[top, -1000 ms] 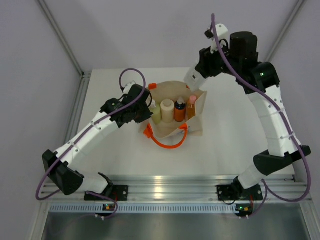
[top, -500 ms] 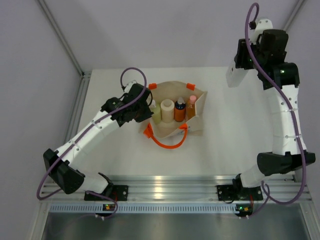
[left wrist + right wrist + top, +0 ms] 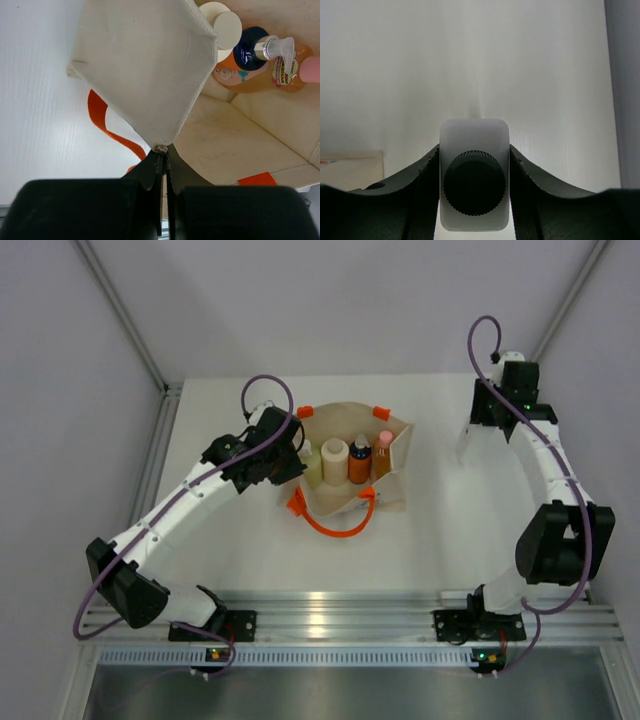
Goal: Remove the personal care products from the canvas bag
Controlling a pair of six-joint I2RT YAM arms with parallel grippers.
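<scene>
Risk: your right gripper clamps the white bottle over the table, well right of the canvas bag; release high and it topples. Your left gripper pinches the bag's rim, 4 bottles inside

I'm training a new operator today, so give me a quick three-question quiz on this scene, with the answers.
1. True or false: the left claw is shut on the bag.
2. How many bottles stand in the bag?
3. What does the right claw hold? A) a white bottle with a dark cap B) an orange bottle C) nothing

Key: 1 true, it pinches the bag's edge; 2 four; 3 A.
</scene>
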